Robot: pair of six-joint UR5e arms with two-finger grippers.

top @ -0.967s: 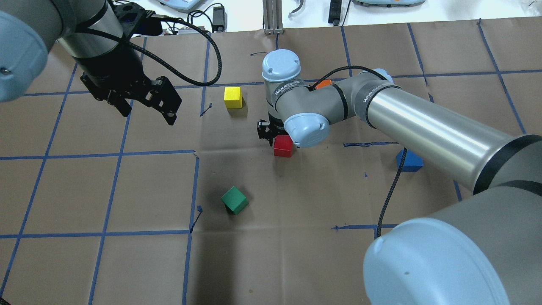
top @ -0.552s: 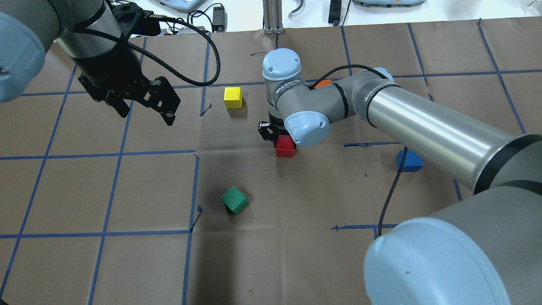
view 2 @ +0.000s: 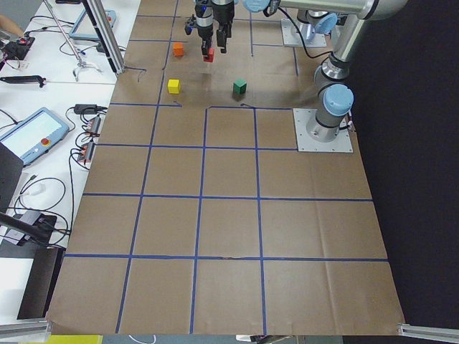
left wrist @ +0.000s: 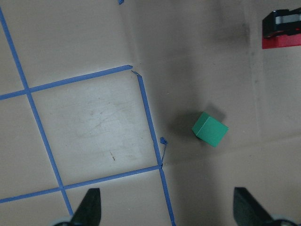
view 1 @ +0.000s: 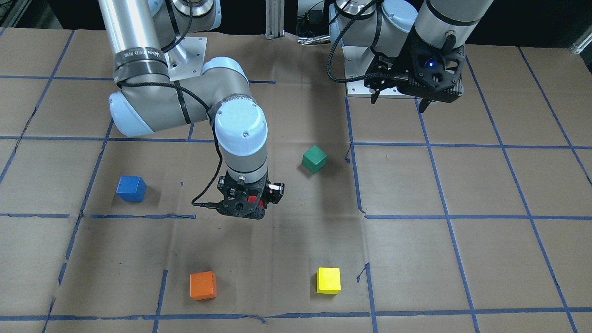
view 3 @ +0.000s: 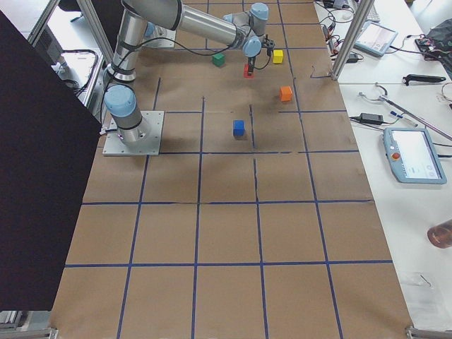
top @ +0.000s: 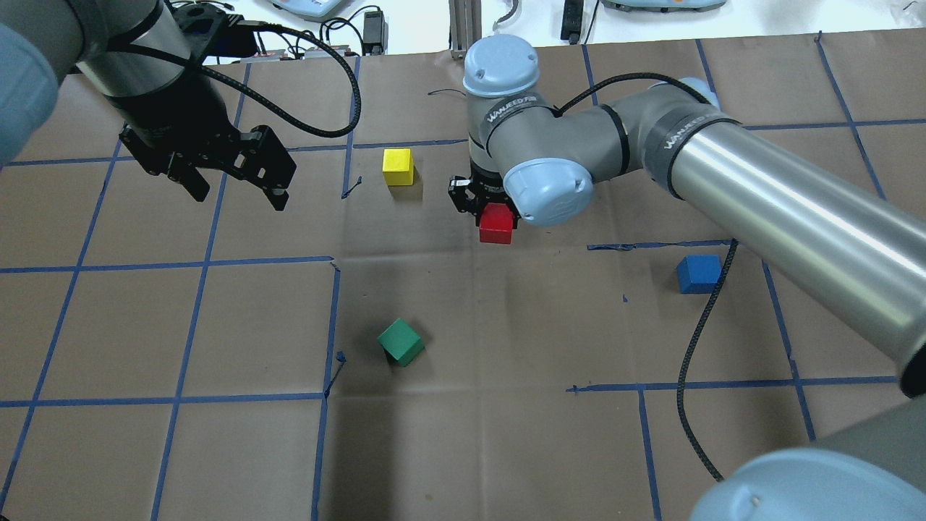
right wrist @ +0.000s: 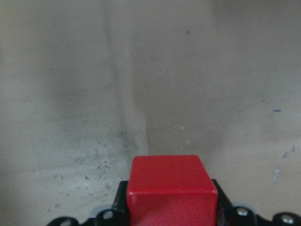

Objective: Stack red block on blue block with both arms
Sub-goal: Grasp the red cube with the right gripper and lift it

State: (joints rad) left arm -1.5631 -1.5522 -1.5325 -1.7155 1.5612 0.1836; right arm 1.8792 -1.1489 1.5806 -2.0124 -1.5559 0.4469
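My right gripper (top: 490,211) is shut on the red block (top: 496,223) and holds it above the paper-covered table, near the middle. The red block fills the bottom of the right wrist view (right wrist: 170,188) and peeks through the gripper in the front view (view 1: 252,199). The blue block (top: 698,273) sits alone on the table toward the right arm's side; it also shows in the front view (view 1: 131,188). My left gripper (top: 235,182) is open and empty, raised over the far left of the table; its fingertips (left wrist: 89,207) frame the left wrist view.
A green cube (top: 400,341) lies in front of the middle, a yellow cube (top: 398,166) behind it, an orange cube (view 1: 203,285) on the far side. Blue tape lines grid the brown paper. The right arm's black cable (top: 694,340) hangs beside the blue block.
My right gripper has risen off the table with the red block in it and shifted slightly back and right. My left gripper has drifted a little to the left.
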